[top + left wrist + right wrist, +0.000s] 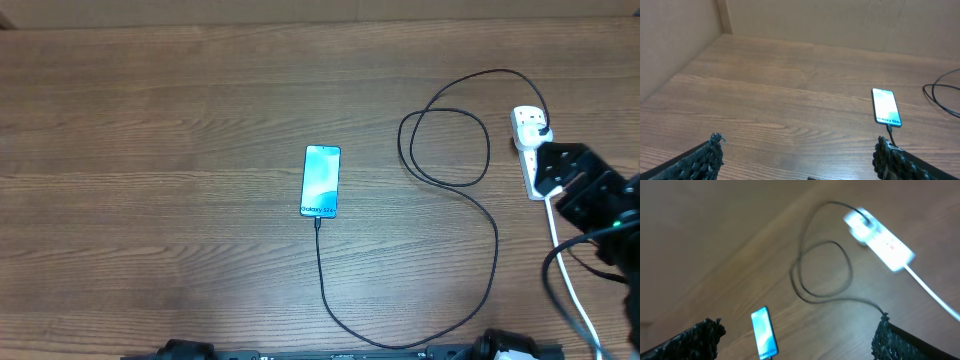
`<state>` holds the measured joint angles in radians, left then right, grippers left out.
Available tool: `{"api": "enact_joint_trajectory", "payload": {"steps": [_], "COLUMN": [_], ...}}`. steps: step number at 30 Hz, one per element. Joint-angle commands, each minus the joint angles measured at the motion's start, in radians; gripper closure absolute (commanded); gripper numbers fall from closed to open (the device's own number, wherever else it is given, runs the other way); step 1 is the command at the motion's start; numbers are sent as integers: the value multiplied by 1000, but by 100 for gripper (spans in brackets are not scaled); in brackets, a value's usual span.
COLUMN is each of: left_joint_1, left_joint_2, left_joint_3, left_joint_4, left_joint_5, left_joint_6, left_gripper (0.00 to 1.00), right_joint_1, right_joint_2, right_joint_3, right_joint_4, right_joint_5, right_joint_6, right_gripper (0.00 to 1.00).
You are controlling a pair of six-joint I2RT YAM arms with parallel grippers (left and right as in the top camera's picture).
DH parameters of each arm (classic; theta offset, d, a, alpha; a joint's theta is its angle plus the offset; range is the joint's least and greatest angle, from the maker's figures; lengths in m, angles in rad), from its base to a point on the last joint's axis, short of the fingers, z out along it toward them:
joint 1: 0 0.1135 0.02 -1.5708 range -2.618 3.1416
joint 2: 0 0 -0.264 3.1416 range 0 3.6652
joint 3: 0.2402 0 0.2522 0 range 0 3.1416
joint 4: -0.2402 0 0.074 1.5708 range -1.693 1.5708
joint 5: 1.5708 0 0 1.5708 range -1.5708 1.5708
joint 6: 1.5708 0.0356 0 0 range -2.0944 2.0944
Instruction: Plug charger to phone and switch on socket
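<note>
**Position of items.** The phone lies flat near the middle of the worktop, screen up and lit. The charger cable leaves the phone's near edge, sweeps toward the robot, curls into a loop and ends at a white plug. That plug sits in an outlet near the far end of the power strip, at the right side of the worktop.

**Done.** The connector tip appears seated in the phone's port, so the plugging-in step is judged complete at both ends of the cable.

**Outstanding.** The switch remains unconfirmed. The right wrist view shows faint reddish switches on the strip, but it is blurred and their position cannot be read. A lit screen proves nothing either way.

**Pincers.**
- The right pincer is released, fingers spread wide with nothing between them. From overhead its arm overlaps the near end of the strip.
- The left pincer is likewise released and empty, high over the worktop and well apart from the phone.
</note>
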<state>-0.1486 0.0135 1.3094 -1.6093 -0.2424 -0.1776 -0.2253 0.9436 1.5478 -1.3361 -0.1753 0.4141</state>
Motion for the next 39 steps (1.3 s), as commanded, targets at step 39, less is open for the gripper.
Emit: {"api": "enact_joint_trajectory", "payload": {"steps": [39], "left_joint_1": [6], "left_joint_2": [-9], "left_joint_3": [2], "left_joint_4": [-1], "left_joint_5": [10], "left_joint_6": [-10], "left_gripper": [0], "right_joint_1": [186], "right_joint_2": [-941], "right_joint_3": [-1424], "right_joint_4": [1438], "right_joint_5": [-11], "right_joint_6": [-49], "right_gripper": [0]}}
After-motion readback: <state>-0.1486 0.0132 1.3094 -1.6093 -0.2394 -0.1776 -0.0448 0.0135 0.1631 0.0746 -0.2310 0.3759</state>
